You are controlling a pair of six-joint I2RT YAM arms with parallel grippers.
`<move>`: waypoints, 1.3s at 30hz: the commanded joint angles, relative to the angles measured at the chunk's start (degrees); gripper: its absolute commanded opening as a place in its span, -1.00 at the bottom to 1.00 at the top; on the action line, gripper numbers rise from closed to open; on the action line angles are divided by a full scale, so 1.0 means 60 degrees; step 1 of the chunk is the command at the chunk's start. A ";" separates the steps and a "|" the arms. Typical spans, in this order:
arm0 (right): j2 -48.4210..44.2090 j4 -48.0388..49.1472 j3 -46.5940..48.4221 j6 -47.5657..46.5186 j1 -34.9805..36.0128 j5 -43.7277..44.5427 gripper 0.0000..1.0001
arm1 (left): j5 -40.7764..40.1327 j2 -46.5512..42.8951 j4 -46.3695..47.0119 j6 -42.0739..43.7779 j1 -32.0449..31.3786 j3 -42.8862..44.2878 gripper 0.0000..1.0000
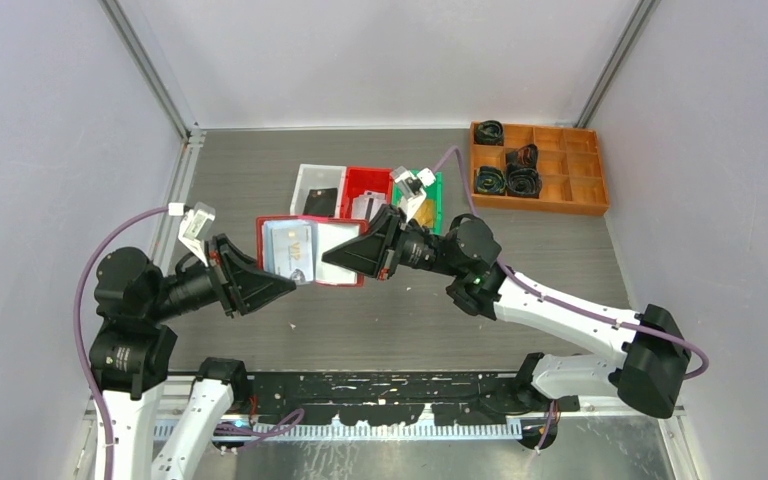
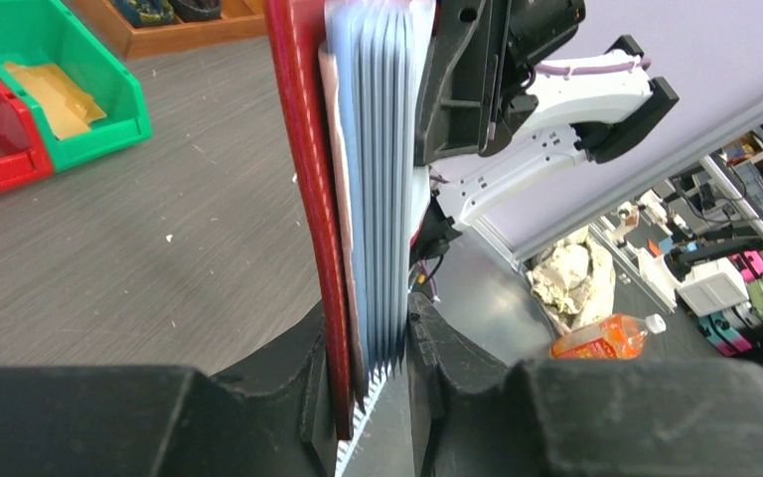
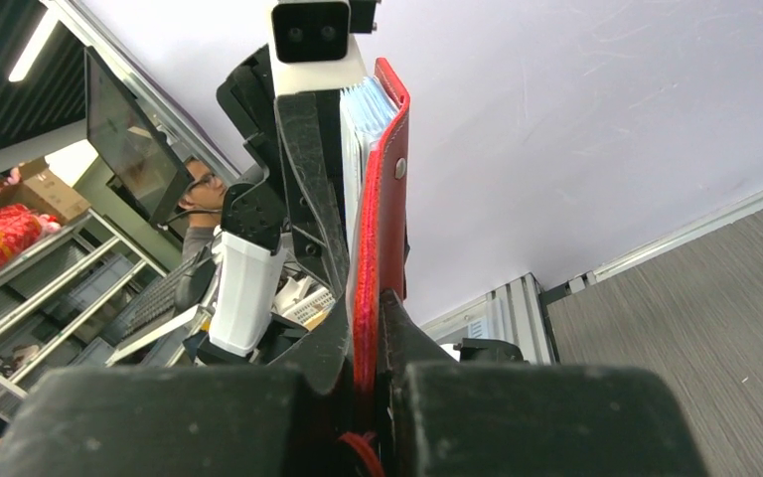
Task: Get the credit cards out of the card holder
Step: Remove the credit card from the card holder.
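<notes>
Card holder (image 1: 334, 240) hangs open off the surface, stretched between the two arms. The left end effector (image 1: 287, 286) is clamped on the near edge of its left half, red cover and sleeves together. The right end effector (image 1: 330, 260) is pinched on the red cover of the right half. Each pair of fingers is closed down to the thickness of what it grips.

Its long axis runs left to right across the middle of the workspace, and its pale inside is turned up toward the overhead camera. A pale blue card (image 1: 290, 248) sits in the left half's sleeve. From the left wrist it shows edge-on — red cover (image 2: 303, 199) on one side, a stack of pale blue sleeves (image 2: 378, 179) pressed against it.

Beyond it on the dark grey, wood-grained surface (image 1: 520, 260) stand a white bin (image 1: 300, 190), a red bin (image 1: 360, 178) and a green bin (image 2: 20, 30) side by side. A dark card (image 1: 322, 202) lies in the white one and a gold card (image 2: 55, 94) in the green. A wooden tray (image 1: 560, 207) with black coils sits at the far right. Pale lilac walls close in three sides.
</notes>
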 commanded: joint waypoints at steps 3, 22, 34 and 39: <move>-0.0487 0.0845 -0.0126 0.0033 0.0139 0.0268 -0.99 | -0.0413 -0.0029 0.0964 -0.0595 -0.0004 0.0017 -0.41; -0.0655 0.0957 -0.0372 -0.0112 0.0352 0.0221 -0.99 | -0.0257 0.0289 0.2466 -0.2443 -0.0004 -0.0023 -0.52; -0.0784 0.0356 -0.0389 -0.0143 0.0381 0.0693 -0.16 | -0.1413 0.0272 0.1149 -0.1099 -0.0015 0.0310 -1.00; -0.1846 -0.1767 -0.0156 -0.0796 0.0020 0.1878 0.22 | -0.2989 0.0292 -0.0130 0.0442 -0.0004 0.0479 -1.00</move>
